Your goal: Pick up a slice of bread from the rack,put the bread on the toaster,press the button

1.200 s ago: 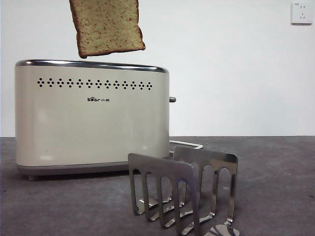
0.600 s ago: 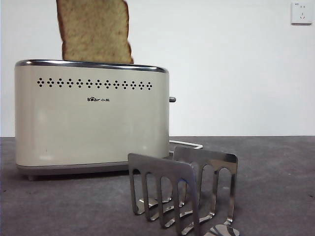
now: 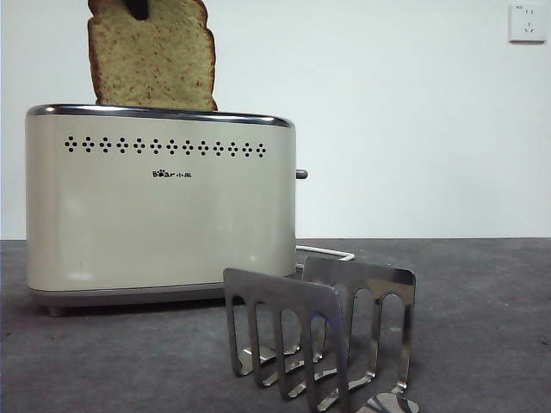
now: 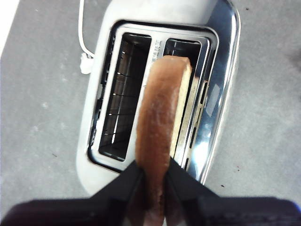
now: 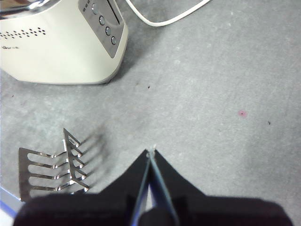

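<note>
The slice of bread [image 3: 152,56] hangs upright over the left part of the cream toaster [image 3: 159,211], its lower edge hidden behind the chrome rim. My left gripper [image 4: 153,165] is shut on the bread's [image 4: 162,122] crust, holding it over one of the two slots of the toaster [image 4: 221,70]; only a dark tip of that gripper [image 3: 138,9] shows from the front. The button [image 3: 301,174] sticks out of the toaster's right end. The steel rack [image 3: 318,331] stands empty in front. My right gripper [image 5: 151,155] hovers shut over bare table, apart from the rack [image 5: 51,167] and toaster [image 5: 56,47].
A white cable [image 3: 327,252] runs from behind the toaster across the grey table; it also shows as a cable [image 5: 164,19] in the right wrist view. A row of small round controls [image 5: 106,26] lines the toaster's end panel. A wall socket [image 3: 527,22] sits at the upper right.
The bread has come down and to the left and turned from tilted to upright. Its lower edge now sits behind the toaster's rim. A dark gripper tip has come into the front view.
</note>
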Controlling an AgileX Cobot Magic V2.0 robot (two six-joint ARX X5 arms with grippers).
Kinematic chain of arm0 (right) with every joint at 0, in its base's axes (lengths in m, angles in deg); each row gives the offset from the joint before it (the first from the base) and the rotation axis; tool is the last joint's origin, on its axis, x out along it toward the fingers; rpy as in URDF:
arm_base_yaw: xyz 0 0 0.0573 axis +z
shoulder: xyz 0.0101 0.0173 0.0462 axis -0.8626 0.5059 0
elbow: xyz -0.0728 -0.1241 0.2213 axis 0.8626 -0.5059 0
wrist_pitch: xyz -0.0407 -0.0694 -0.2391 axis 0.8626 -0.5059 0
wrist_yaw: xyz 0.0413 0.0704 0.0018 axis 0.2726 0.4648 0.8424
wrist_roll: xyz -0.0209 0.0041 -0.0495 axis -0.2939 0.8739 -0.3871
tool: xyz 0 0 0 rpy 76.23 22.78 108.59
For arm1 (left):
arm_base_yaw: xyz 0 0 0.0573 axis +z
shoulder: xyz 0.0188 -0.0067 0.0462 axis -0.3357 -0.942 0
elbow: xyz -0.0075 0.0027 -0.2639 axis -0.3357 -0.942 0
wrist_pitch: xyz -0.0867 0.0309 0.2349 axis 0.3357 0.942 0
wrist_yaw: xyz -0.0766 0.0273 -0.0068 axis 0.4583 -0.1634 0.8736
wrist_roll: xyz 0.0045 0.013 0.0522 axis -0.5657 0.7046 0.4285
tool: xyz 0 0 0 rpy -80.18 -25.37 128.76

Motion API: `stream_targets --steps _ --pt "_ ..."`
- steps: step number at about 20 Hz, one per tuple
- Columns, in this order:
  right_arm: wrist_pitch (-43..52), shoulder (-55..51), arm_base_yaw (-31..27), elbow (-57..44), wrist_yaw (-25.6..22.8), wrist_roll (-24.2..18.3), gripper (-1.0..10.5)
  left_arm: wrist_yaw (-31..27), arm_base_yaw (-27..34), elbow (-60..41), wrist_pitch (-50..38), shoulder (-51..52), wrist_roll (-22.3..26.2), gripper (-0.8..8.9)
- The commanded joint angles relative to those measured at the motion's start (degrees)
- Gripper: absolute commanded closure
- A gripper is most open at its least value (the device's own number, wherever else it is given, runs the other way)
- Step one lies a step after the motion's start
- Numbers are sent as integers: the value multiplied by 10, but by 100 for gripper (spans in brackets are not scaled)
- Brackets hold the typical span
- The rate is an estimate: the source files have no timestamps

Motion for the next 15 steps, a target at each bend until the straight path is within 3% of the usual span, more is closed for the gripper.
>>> stream_targets --steps 1,15 --pt "3 0 0 3 3 -4 947 2 2 -2 -24 -21 7 822" --pt "2 0 0 3 13 -4 948 -3 3 -2 -30 -93 20 822"
